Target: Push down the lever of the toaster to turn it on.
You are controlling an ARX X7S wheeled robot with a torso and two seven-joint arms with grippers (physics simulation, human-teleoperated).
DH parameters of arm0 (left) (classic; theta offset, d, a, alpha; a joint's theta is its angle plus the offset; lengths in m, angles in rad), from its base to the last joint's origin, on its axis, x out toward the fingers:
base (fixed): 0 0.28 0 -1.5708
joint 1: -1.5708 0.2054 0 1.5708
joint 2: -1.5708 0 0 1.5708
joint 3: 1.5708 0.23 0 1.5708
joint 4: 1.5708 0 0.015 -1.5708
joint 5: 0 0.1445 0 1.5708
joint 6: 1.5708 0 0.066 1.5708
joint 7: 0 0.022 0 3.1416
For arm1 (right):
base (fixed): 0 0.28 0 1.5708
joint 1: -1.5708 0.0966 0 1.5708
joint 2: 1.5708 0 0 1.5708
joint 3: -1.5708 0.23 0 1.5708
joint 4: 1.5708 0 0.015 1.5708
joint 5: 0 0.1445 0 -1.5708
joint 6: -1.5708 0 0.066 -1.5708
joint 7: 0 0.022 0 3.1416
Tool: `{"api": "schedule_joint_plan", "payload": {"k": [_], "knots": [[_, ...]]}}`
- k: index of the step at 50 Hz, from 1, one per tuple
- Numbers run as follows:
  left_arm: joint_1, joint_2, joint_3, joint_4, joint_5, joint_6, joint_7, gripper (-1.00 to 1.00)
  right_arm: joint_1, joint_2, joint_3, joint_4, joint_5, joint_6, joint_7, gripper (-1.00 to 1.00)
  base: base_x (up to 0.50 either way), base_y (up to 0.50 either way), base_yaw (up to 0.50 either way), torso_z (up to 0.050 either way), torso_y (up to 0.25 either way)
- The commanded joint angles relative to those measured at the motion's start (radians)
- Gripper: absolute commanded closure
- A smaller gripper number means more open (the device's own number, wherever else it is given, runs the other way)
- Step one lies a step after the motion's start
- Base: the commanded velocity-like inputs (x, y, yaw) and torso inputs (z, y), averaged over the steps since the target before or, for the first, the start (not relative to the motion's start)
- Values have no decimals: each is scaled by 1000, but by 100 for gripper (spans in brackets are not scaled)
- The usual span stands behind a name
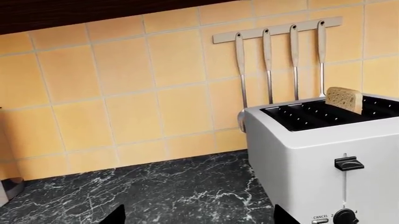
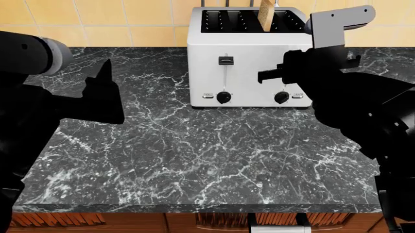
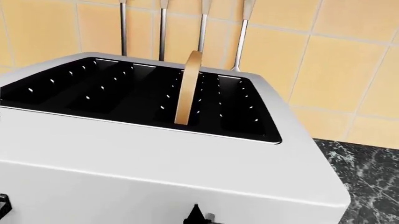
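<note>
White toaster [image 2: 250,77] lever hides behind right pincer [image 2: 275,75]; its grip state unclear.

Bright, even, sharp renders; arms read as flat black silhouettes.

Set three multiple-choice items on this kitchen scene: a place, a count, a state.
1. Where is the tan bread slice? A on the black marble counter B in a slot of the white boxy toaster C in the jaws
2. How many long-handled utensils hang on the wall rail? A two B four C six
3. The toaster's left-hand dark lever tab is: A raised B pushed down C broken off
Answers: B, it stands in the third slot; B, four handles hang there; A, it sits at its track's top.
</note>
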Motion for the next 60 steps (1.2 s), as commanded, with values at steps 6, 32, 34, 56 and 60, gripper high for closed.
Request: {"api": "schedule_joint_plan", "payload": {"k": [6, 32, 34, 56, 60], "knots": [[-17, 1, 5, -12, -8, -4, -3, -100, -2, -1, -7, 9, 2, 5, 1, 100, 0, 0, 0, 0, 0], [-17, 2, 11, -10, -2, -2, -5, -100, -25, 0, 5, 30, 34, 25, 6, 100, 0, 0, 0, 0, 0], [-13, 1, 10, -8, 0, 0, -4, -100, -29, 0, 5, 33, 35, 25, 8, 100, 0, 0, 0, 0, 0], [-18, -12, 7, -3, -13, 4, -6, -100, -54, 0, 6, 40, 46, 30, 21, 100, 0, 0, 0, 0, 0], [-3, -16, 3, 2, -3, 10, 0, -100, -56, 0, 6, 41, 48, 31, 23, 100, 0, 0, 0, 0, 0]]}}
